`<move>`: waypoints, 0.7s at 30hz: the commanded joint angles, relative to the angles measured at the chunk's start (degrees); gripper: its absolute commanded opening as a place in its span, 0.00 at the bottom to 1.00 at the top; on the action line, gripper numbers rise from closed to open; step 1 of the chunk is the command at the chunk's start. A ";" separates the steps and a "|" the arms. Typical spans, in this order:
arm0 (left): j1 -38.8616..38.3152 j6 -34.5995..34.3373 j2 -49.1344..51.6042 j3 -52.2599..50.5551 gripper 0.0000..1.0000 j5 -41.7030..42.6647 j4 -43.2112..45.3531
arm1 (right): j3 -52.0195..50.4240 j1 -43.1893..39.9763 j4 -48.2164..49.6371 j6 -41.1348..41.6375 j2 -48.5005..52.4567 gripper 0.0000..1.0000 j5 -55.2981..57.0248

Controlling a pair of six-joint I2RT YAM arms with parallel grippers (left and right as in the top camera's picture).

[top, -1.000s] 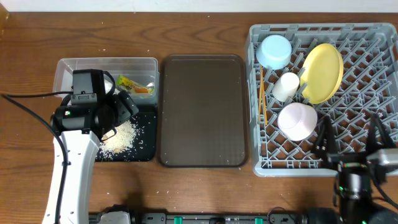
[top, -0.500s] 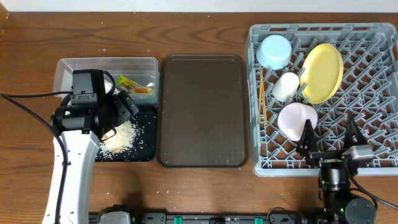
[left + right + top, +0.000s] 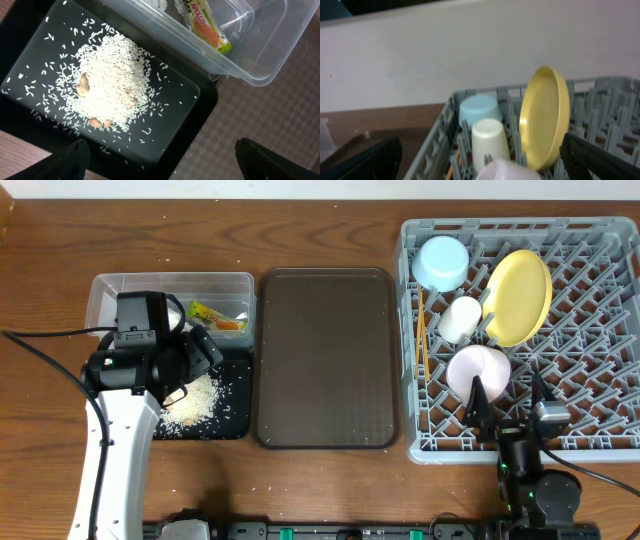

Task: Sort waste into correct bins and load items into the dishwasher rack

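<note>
Black tray [image 3: 176, 126] — rice [image 3: 107, 80]; clear tub [image 3: 272, 45] — wrapper [image 3: 205, 25]

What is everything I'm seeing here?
grey plastic dishwasher rack: one, grey, right
round yellow plate: one, yellow, standing in rack
light-blue bowl: one, blue, rack's far-left corner
white cup: one, white, beside plate
pink-white bowl: one, pinkish, rack's front
wooden chopsticks: two, tan, rack's left
dark brown tray: one, brown, centre
clear plastic tub: one, clear, left
green-and-orange snack wrapper: one, in tub
black tray: one, black, beside tub
white rice: heap, white, on black tray
left gripper: one, black, open over black tray
right gripper: one, black, open by rack
</note>
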 commanded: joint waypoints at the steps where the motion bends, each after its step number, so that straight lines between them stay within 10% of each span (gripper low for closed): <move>1: 0.22 0.31 0.11 0.83 0.96 -0.31 -0.13 | -0.11 -1.18 -1.64 -1.70 -0.57 0.99 -0.20; 21: 0.22 0.31 0.11 0.83 0.96 -0.31 -0.13 | -0.11 -1.18 -8.79 -7.61 -0.57 0.99 1.07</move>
